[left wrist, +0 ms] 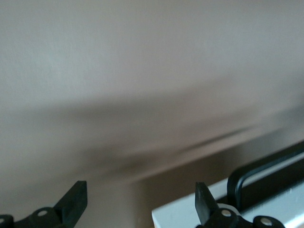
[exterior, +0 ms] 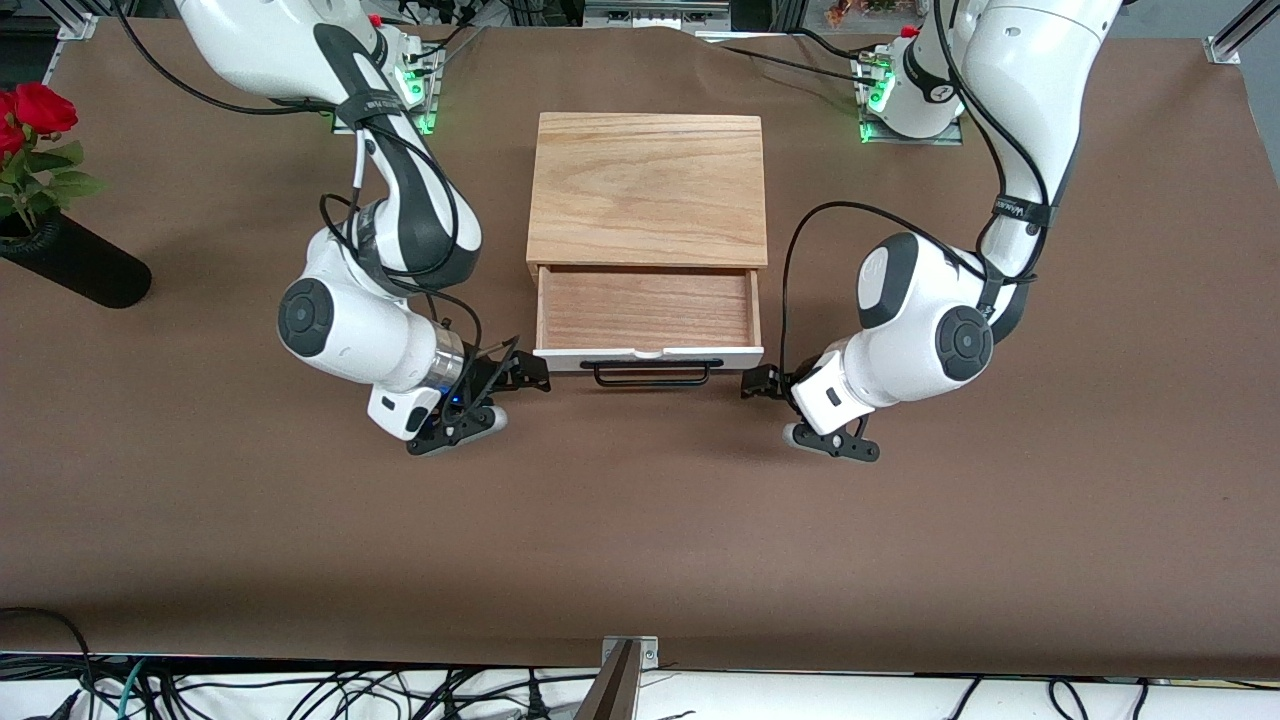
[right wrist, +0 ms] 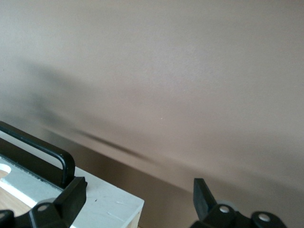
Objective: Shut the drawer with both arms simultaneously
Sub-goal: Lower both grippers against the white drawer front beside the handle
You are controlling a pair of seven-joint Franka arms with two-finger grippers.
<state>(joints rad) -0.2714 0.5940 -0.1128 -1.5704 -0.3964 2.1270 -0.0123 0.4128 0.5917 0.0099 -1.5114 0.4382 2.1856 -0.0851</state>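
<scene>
**Operator:** Where is the drawer (exterior: pixel 648 308)?

**Coach:** Take the robots' bases as 12 o'clock. The drawer is in mid-tabletop (exterior: pixel 640 540), pulled about halfway out of the casing (exterior: pixel 648 190) toward 6 o'clock. Its white panel (exterior: pixel 648 354) and black handle (exterior: pixel 655 372) face the front camera.

**Operator:** And my grippers?

**Coach:** Your right gripper (exterior: pixel 500 398) sits at the panel's 9 o'clock corner. Your left gripper (exterior: pixel 800 415) sits at its 3 o'clock corner. Both have their fingers (left wrist: pixel 205 202) spread wide and hold nothing. On each side, one finger is just beside the panel's corner. I cannot tell whether either one touches it.

**Operator:** So how do I close it cleanly?

**Coach:** Don't grasp anything, just push. First bring one finger on each side flat against the panel face, clear of the handle. Then drive both arms straight toward 12 o'clock at the same pace. If one arm leads, I'd expect the tray to twist and bind in the casing, or the whole casing to slide. Keep the fingers off the tabletop, and stop when the panel meets the casing's front.
</scene>
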